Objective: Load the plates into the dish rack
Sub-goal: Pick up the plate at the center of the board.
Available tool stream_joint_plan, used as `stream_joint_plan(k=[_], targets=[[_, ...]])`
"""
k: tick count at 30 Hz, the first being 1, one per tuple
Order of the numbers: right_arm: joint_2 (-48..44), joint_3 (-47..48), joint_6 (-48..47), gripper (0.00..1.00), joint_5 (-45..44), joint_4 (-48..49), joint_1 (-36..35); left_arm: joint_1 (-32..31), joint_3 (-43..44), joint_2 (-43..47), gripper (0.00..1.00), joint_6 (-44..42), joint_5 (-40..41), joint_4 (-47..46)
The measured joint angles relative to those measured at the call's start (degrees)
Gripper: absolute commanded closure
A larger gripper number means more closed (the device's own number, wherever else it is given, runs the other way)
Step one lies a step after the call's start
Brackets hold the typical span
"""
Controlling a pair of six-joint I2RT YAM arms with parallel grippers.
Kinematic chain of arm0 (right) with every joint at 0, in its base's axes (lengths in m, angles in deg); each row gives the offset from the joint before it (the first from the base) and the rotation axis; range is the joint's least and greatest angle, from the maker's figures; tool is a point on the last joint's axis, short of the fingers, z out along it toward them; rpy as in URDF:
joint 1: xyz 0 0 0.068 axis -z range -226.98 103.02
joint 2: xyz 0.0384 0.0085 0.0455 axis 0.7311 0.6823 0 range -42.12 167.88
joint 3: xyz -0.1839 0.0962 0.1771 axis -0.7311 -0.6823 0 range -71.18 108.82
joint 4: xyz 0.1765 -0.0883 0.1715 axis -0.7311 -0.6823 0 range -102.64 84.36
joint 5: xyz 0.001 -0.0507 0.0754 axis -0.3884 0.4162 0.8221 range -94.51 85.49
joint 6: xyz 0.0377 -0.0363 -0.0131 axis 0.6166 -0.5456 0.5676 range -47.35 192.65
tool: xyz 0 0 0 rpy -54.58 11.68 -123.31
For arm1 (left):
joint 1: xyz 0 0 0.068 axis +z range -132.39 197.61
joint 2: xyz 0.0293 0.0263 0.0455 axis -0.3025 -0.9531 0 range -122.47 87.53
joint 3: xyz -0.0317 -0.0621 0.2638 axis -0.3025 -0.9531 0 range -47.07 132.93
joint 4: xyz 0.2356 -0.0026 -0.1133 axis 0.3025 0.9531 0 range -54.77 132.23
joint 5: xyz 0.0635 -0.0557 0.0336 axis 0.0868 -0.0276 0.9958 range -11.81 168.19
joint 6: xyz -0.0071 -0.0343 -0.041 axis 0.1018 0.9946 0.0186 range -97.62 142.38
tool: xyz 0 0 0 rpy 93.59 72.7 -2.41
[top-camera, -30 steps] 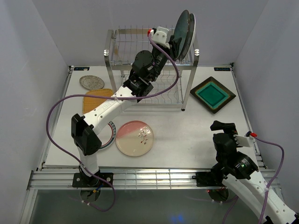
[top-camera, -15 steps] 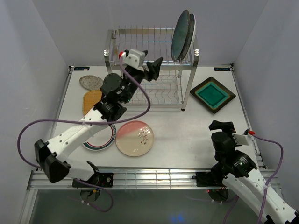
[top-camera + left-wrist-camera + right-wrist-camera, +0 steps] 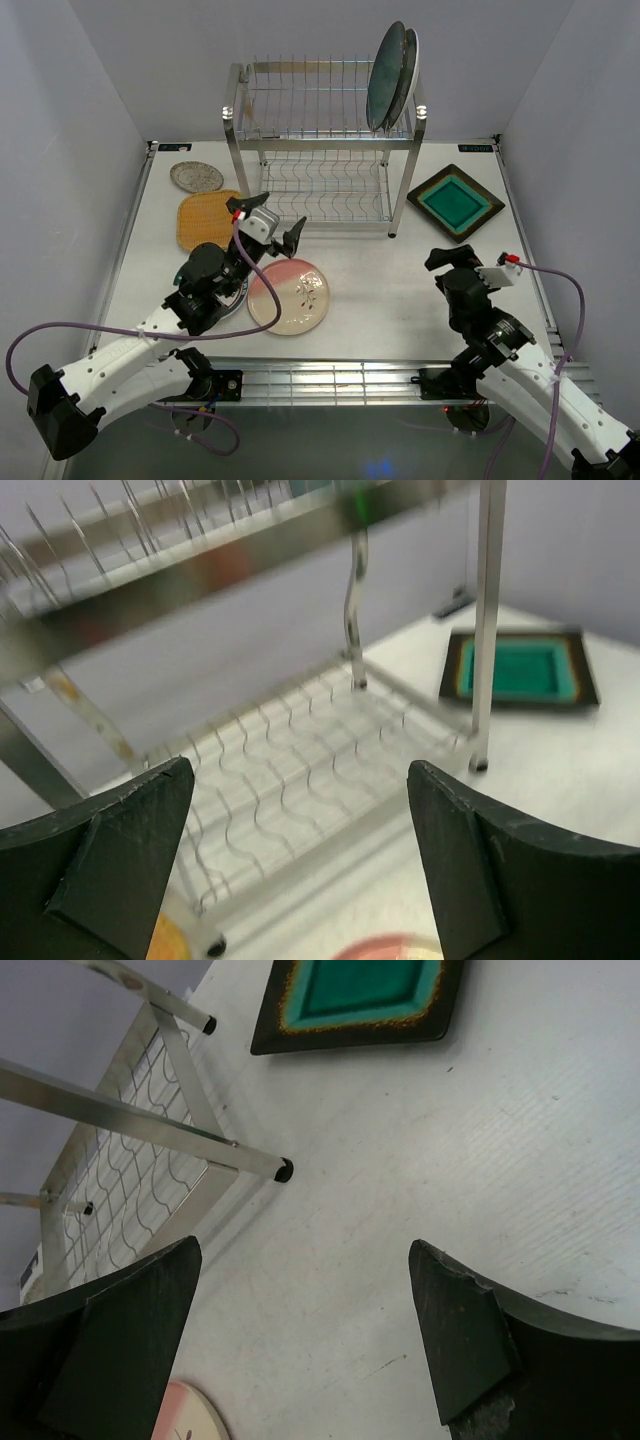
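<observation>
While the dish rack (image 3: 320, 195) holds three plates (image 3: 388, 78), others (image 3: 288, 295) lie beside it.

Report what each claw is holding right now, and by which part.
Nothing is held. The left claw is open and empty near the pink-cream plate; the right claw is open and empty over the table.

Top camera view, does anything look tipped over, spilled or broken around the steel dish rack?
Nothing stands out. Three round plates stand on edge at the right end of the top tier of the shiny steel wire rack. The brown square plate with teal centre and the pink-cream round plate lie flat on the white table.
</observation>
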Motion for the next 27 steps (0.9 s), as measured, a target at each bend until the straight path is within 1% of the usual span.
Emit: stream_joint_plan(k=[2,6,9,13,16,20,27], targets=[[3.54,0.0,-1.46,0.1,2.45,3.1,0.0,0.02,-4.02,0.35,0.02,-1.25,-0.07,1.75],[11.28,0.22,-3.08,0.1,7.85,8.2,0.0,0.04,-8.66,0.35,0.02,-3.39,-0.44,5.77],[17.77,1.79,-3.43,0.1,12.41,9.77,0.0,0.04,-11.61,0.35,0.02,-5.27,-2.12,6.73],[23.17,4.46,-3.43,0.1,17.22,10.73,0.0,0.04,-14.12,-1.01,0.02,-6.93,-5.44,9.2],[24.09,4.44,-3.39,0.09,19.87,12.61,0.0,0.04,-14.19,-3.02,0.02,-7.54,-8.57,11.76],[22.58,2.34,-3.67,0.09,22.53,16.31,0.0,0.09,-14.19,-4.46,0.02,-9.49,-14.4,15.78],[18.56,-3.63,-4.9,0.09,23.04,21.84,0.0,0.07,-14.16,-5.6,0.02,-12.81,-25.86,21.73]])
